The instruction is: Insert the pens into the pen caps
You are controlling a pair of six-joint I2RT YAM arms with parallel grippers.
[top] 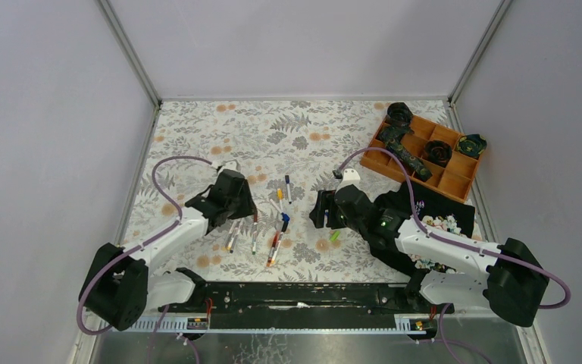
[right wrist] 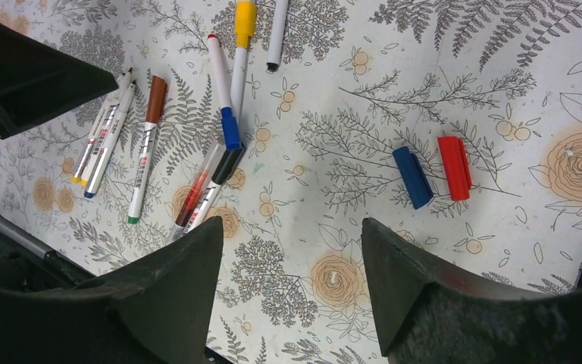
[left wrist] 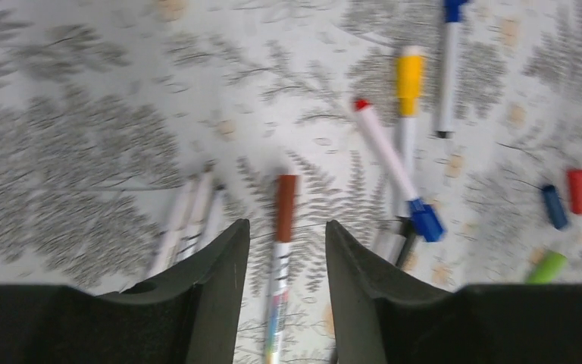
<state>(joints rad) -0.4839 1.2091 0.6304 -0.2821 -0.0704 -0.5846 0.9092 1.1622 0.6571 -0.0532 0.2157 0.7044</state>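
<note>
- The pens (right wrist: 221, 87) lie scattered on the fern-printed surface (right wrist: 333, 91) between the two arms, and several already wear a cap.
- A brown-capped pen (left wrist: 286, 201) lies flat on the surface between the left fingers (left wrist: 220, 265), with a gap on each side.
- The left gripper (left wrist: 286, 227) is partly spread and grips nothing.
- Just left of that pen, a few white-barrelled pens (left wrist: 189, 224) lie side by side.
- To its right, a yellow-capped pen (left wrist: 408, 80) and a red-tipped pen (left wrist: 386, 148) with a blue cap lie close together.
- Three loose pen caps sit further right: a blue cap (right wrist: 412, 177) and a red cap (right wrist: 455, 167) side by side, and a green cap (left wrist: 547, 267) near them.
- The right gripper (right wrist: 289, 227) hovers over bare surface near the blue and red caps, its fingers wide with nothing between them.
- In the far right corner, an orange tray (top: 455, 182) with compartments holds dark objects.
- A black cloth (top: 458, 208) lies beside it.
</note>
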